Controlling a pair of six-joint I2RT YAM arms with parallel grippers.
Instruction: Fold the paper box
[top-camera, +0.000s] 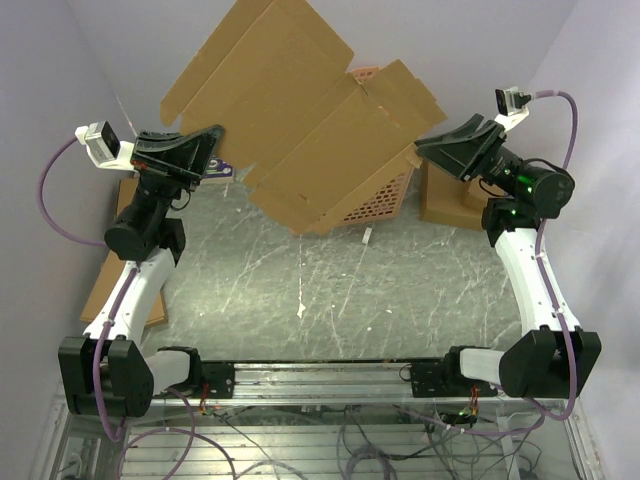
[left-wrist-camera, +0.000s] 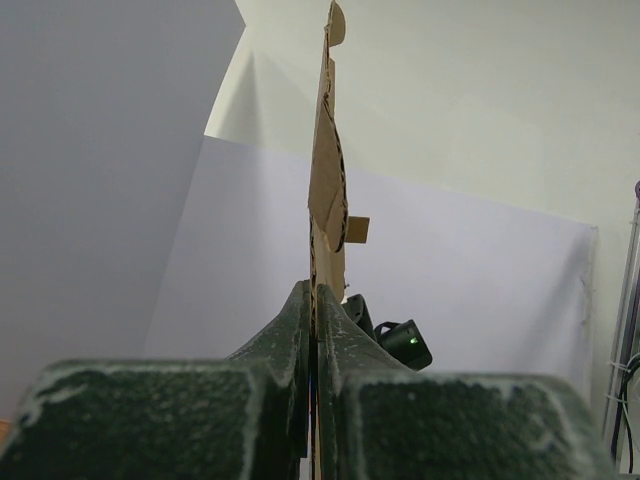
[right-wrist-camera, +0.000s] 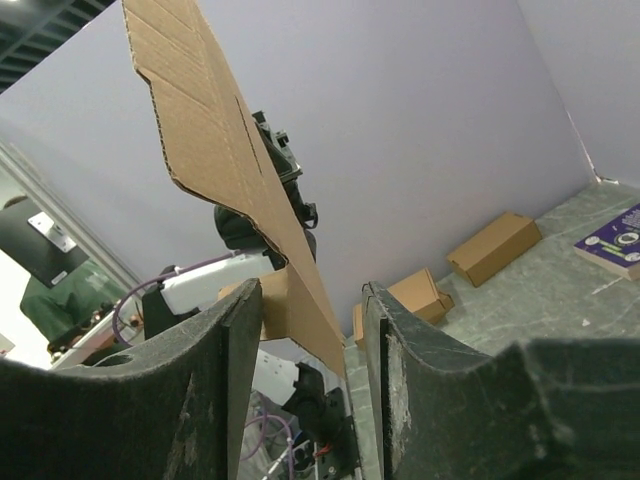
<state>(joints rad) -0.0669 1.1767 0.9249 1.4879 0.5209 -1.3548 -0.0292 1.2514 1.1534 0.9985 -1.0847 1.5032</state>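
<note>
1. I see the paper box (top-camera: 300, 130) held aloft as a flat, unfolded brown sheet, hanging tilted above the 12 o'clock end of the grey table (top-camera: 330, 290).
2. The left gripper (top-camera: 213, 143) comes in from 10 o'clock, with its jaws pressed together on the sheet's left edge. In the left wrist view the card (left-wrist-camera: 325, 180) rises edge-on straight up from between the closed fingers of that gripper (left-wrist-camera: 313, 295).
3. The right gripper (top-camera: 425, 150) sits at 2 o'clock, at the sheet's right corner. Its wrist camera shows the fingers of this gripper (right-wrist-camera: 312, 290) standing apart with the card's lower edge (right-wrist-camera: 210, 130) running between them. From this angle I cannot tell whether either pad actually touches the card.
4. An orange lattice rack (top-camera: 385, 195) peeks out behind the sheet, toward 1 o'clock.
5. Ready-made cardboard boxes (right-wrist-camera: 495, 245) lie by the far wall in the right wrist view, with a purple book (right-wrist-camera: 615, 240) flat on the table at 3 o'clock of that view.
</note>
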